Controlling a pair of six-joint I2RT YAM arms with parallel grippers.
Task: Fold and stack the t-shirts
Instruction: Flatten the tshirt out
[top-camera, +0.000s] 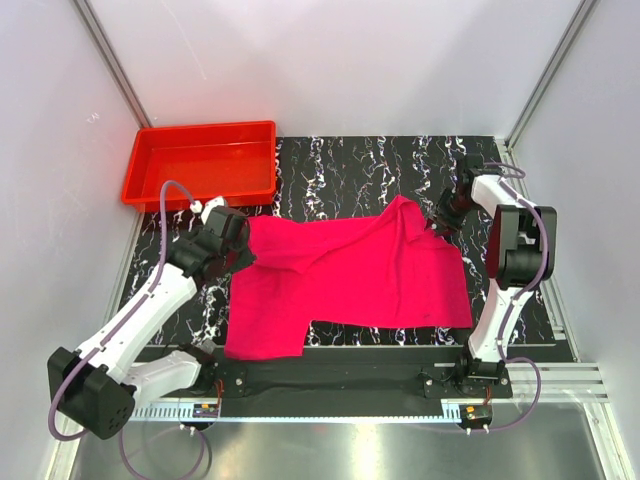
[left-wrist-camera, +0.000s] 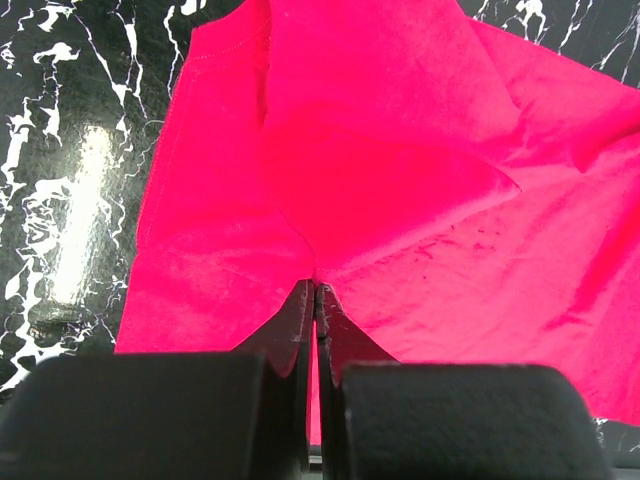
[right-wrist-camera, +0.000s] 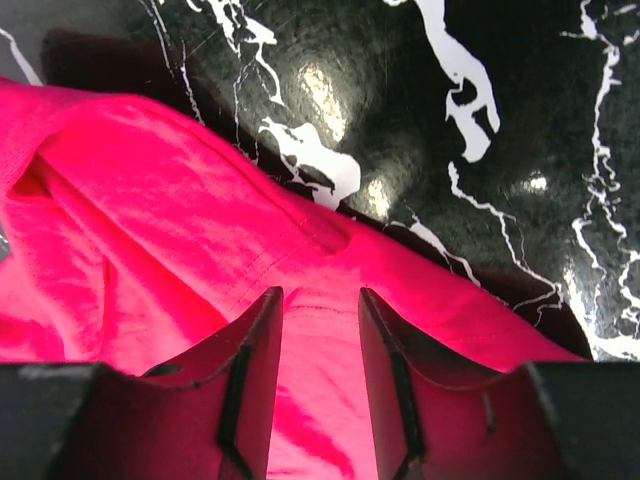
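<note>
Already done: one side of the bright magenta-pink short-sleeved soft cloth t-shirt (top-camera: 380, 280) appears to have been turned inward, a doubled flap being seen across its upper left part
T-shirt position: laid on the black, white-veined marble-patterned table (top-camera: 340, 160), in the middle between both arms, with its far right corner drawn up into a peak
Left gripper (top-camera: 246, 243): seen pressed together on a pinch of the shirt's left edge, with cloth fanning out from the fingertips
Right gripper (top-camera: 436, 226): jaws seen apart, set over the hem at the far right corner; no cloth is judged to be clamped yet
Red rectangular rigid plastic tray (top-camera: 200, 131): placed at the far left corner, near the shirt but apart from it
Left to do: folding is judged barely begun; the outline is uneven, further folds are needed, and stacking is not yet started
</note>
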